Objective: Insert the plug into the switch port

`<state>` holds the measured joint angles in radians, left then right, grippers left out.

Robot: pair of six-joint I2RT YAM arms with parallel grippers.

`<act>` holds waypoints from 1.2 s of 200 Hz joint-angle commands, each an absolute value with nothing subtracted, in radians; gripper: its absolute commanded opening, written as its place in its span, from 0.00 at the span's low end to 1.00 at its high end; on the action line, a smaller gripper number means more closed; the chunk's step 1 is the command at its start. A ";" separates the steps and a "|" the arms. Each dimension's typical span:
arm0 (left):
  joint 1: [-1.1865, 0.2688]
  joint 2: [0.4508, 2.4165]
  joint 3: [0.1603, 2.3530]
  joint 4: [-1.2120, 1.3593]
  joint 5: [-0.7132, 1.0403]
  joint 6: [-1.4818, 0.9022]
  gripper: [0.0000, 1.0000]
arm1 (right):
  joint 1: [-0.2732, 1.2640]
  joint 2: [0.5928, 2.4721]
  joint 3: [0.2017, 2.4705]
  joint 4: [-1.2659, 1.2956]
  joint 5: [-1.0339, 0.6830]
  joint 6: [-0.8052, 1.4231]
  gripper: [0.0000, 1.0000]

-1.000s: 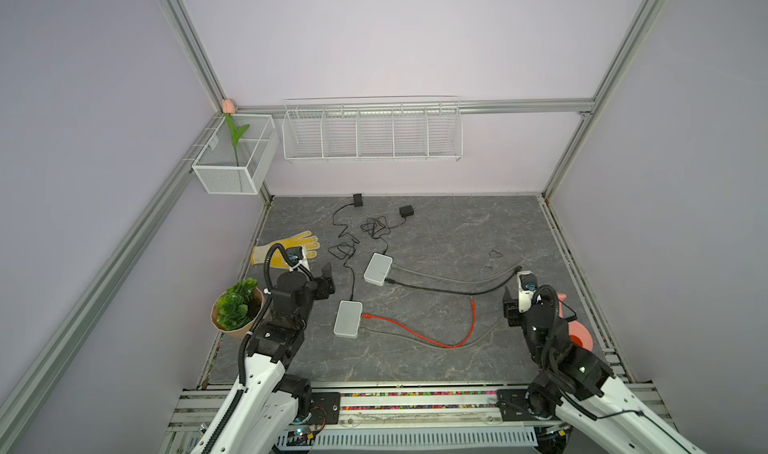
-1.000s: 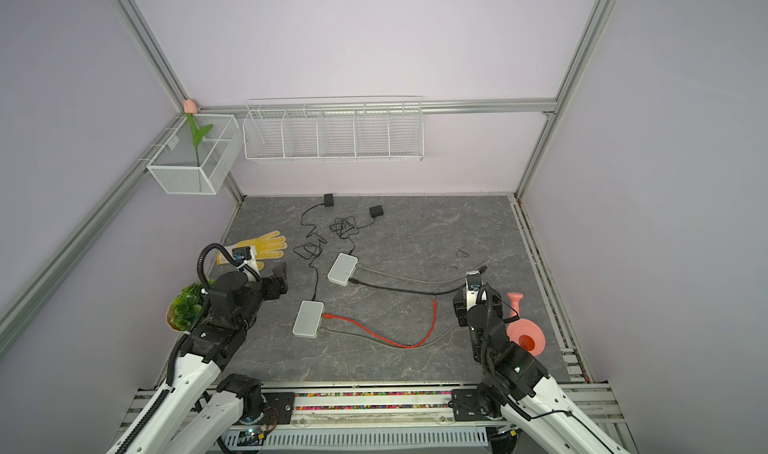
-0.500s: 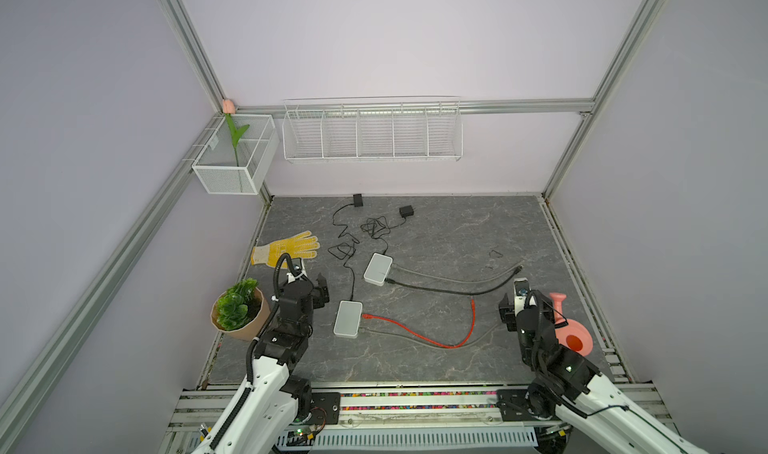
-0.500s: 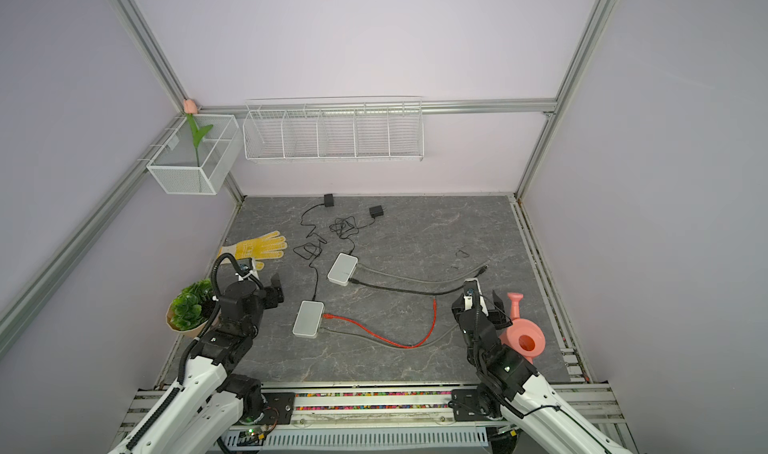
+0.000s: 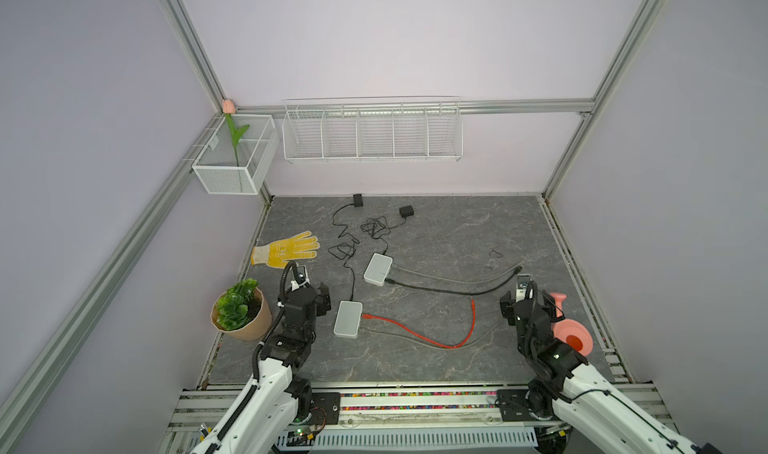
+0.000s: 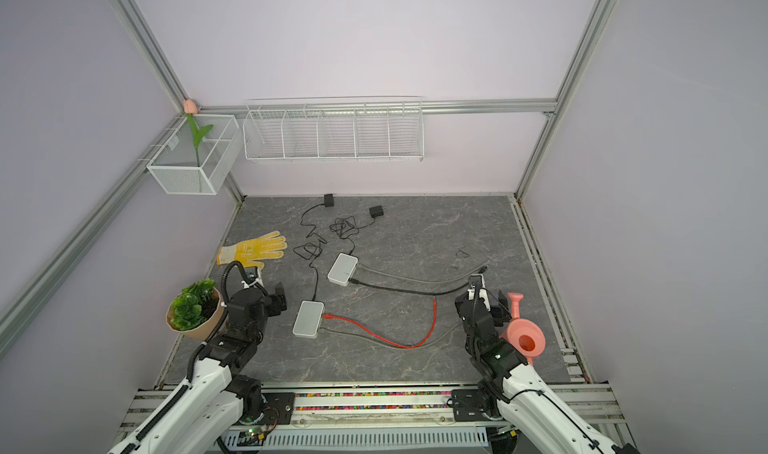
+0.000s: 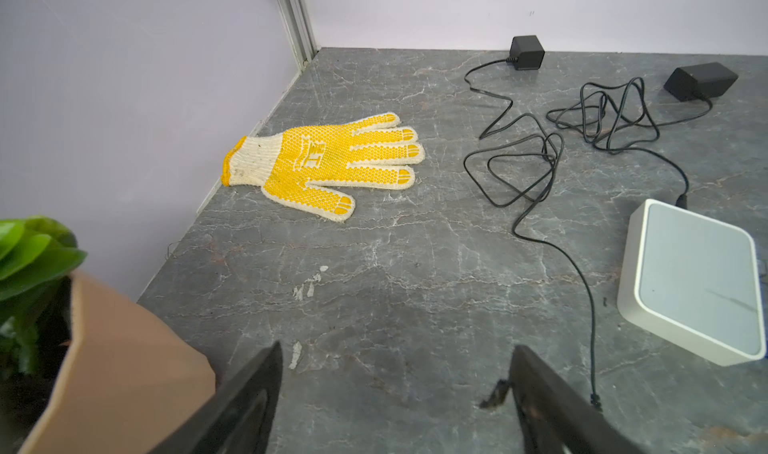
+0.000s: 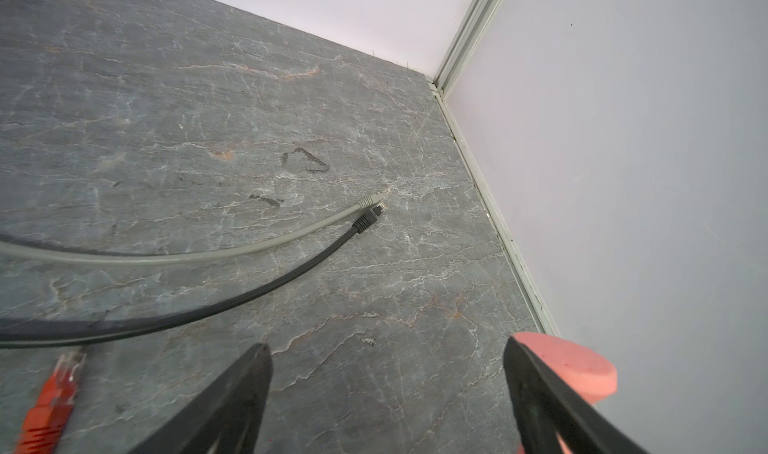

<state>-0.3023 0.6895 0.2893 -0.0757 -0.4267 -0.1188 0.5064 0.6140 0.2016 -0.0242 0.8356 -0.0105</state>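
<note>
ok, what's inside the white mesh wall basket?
One artificial tulip, green stem, pink bud above the rim. The white mesh basket floor is partly screened by its front mesh.

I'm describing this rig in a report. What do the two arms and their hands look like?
Both match. The left arm and right arm have glossy white shells near the base and black joints and wrist sections further out. A black ribbed cable loops at each wrist. The left hand and right hand each have two tapered matte black fingers.
</note>
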 commanded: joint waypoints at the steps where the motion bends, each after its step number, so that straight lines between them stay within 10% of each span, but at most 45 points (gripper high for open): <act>1: -0.307 0.670 0.278 -0.058 -0.446 -0.113 0.86 | 0.498 0.637 0.202 0.044 0.823 -0.002 0.91; 240: -0.304 0.651 0.182 0.163 -0.580 -0.123 0.91 | 0.396 0.754 0.172 0.295 0.744 -0.088 0.89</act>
